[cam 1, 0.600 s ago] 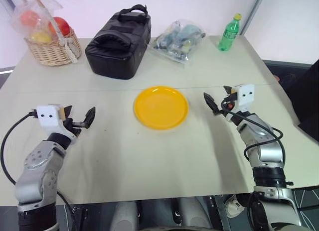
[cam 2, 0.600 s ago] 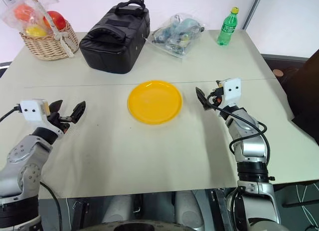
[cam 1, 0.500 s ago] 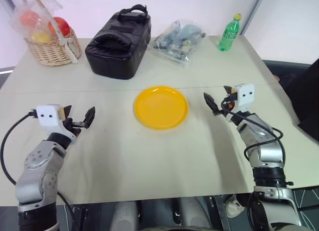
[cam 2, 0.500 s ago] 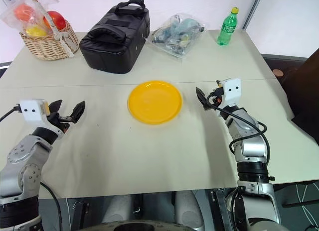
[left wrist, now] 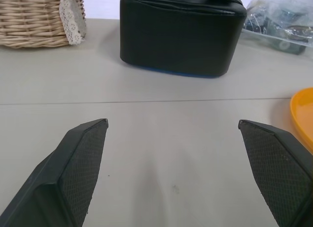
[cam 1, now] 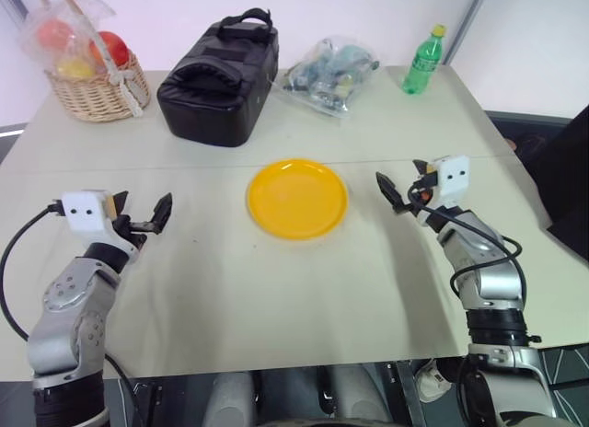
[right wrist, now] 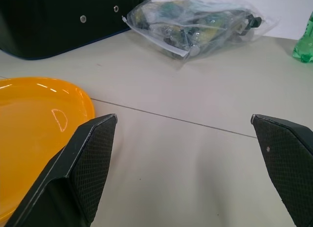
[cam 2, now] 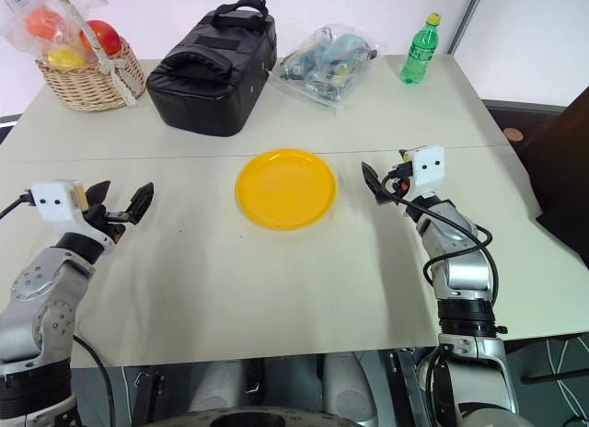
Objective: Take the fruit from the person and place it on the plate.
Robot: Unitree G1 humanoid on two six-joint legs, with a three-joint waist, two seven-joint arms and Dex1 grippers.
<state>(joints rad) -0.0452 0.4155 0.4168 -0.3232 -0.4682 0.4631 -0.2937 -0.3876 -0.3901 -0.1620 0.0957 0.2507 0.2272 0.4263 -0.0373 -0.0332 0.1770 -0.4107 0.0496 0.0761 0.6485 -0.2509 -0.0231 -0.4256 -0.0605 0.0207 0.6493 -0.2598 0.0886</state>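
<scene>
1. Lying flat near the middle of the table [cam 1: 276,298], on its beige matte top: round, glossy yellow plate [cam 1: 297,198], bare, between the two grippers.
2. Hovering over the table's left side: left gripper [cam 1: 140,217], black fingers spread wide, grasping nothing.
3. Hovering just right of the plate: right gripper [cam 1: 402,190], fingers likewise spread apart and empty.
4. Showing at the right edge of the head views: dark sleeve of the person [cam 2: 563,169], beside the table's right edge; fruit to be handed over not made out anywhere.
5. Standing along the far edge, from the far left corner rightwards: woven wicker basket [cam 1: 97,94] with plastic-wrapped red and yellow fruits, boxy black bag [cam 1: 219,79] with a carry handle, crinkled clear plastic bag [cam 1: 329,74] of small items, green bottle [cam 1: 423,61] with a yellow cap.
6. Revealing in the left wrist view what the head views do not: cross-hatched texture of the finger pads [left wrist: 82,161], a lace tag on the basket, a thin seam across the tabletop.
7. Revealing in the right wrist view: plate's raised rim with light reflections, metal rivets on the black bag.
</scene>
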